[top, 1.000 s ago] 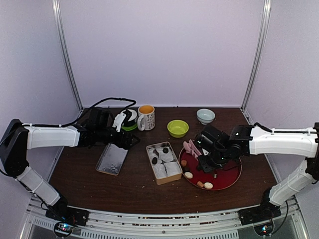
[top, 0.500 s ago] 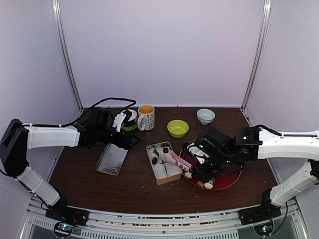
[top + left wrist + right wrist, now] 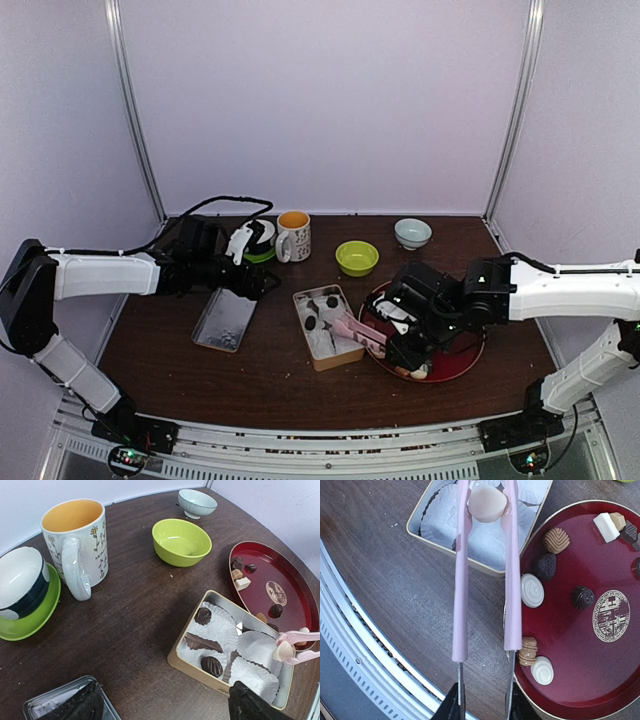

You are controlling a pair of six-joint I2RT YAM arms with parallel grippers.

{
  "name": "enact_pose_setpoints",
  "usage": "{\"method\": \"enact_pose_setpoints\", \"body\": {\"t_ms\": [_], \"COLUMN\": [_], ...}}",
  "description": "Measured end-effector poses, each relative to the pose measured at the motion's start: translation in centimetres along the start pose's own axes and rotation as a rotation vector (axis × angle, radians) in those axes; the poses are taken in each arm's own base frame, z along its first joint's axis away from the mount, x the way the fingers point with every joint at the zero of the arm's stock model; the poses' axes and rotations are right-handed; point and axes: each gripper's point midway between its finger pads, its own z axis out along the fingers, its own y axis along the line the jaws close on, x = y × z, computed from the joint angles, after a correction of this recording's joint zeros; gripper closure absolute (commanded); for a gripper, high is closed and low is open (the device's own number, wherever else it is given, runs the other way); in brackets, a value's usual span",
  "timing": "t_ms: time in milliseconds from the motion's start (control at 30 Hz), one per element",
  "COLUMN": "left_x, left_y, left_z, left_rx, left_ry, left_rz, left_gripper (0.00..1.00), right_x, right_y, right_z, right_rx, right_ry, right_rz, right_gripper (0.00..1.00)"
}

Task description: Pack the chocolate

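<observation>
- At my right wrist: right gripper [image 3: 482, 707], clamped on the handles of the pink tongs [image 3: 461, 590].
- Tong tips: pinched nearly closed on one cream-white chocolate [image 3: 487, 502], held off the table.
- Change: a second ago these tips were over the red plate [image 3: 570, 655]; now they hang above the tin [image 3: 415, 530], over a white paper cup [image 3: 485, 545]. Release is next, I judge.
- Plate: loose chocolates [image 3: 532, 590] left to pack.
- Farther back: left gripper [image 3: 160, 707], fingers spread, holding nothing.

Flowered mug [image 3: 75, 540], lime bowl [image 3: 181, 542], pale blue bowl [image 3: 197, 502]
</observation>
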Motion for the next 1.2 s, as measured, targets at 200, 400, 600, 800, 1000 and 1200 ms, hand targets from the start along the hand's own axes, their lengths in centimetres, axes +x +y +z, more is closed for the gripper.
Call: {"method": "enact_pose_setpoints", "body": {"t_ms": [200, 400, 600, 800, 1000, 1200], "left_x": [0.0, 0.0, 0.0, 0.0, 0.0, 0.0], "left_y": [0.0, 0.0, 0.0, 0.0, 0.0, 0.0], "left_z": [0.0, 0.0, 0.0, 0.0, 0.0, 0.0], "left_rx": [0.0, 0.0, -0.001, -0.001, -0.001, -0.001], "left_ry": [0.0, 0.0, 0.0, 0.0, 0.0, 0.0], "left_rz": [0.0, 0.0, 0.0, 0.0, 0.0, 0.0], "left_gripper": [0.11, 0.11, 0.11, 0.11, 0.11, 0.11], "right_x": [0.1, 0.0, -0.1, -0.3, 0.2, 1.4], "right_y": [0.0, -0.1, -0.4, -1.9, -5.1, -7.7], "right_z": [0.1, 0.1, 0.1, -0.5, -1.1, -0.6], "right_rx": [0.003, 0.006, 0.023, 0.091, 0.18, 0.25], "right_ry": [0.004, 0.002, -0.004, -0.043, -0.061, -0.024], "right_rz": [-0.001, 0.0, 0.002, 0.039, 0.127, 0.199], "right_gripper": [0.69, 0.68, 0.68, 0.68, 0.69, 0.69]}}
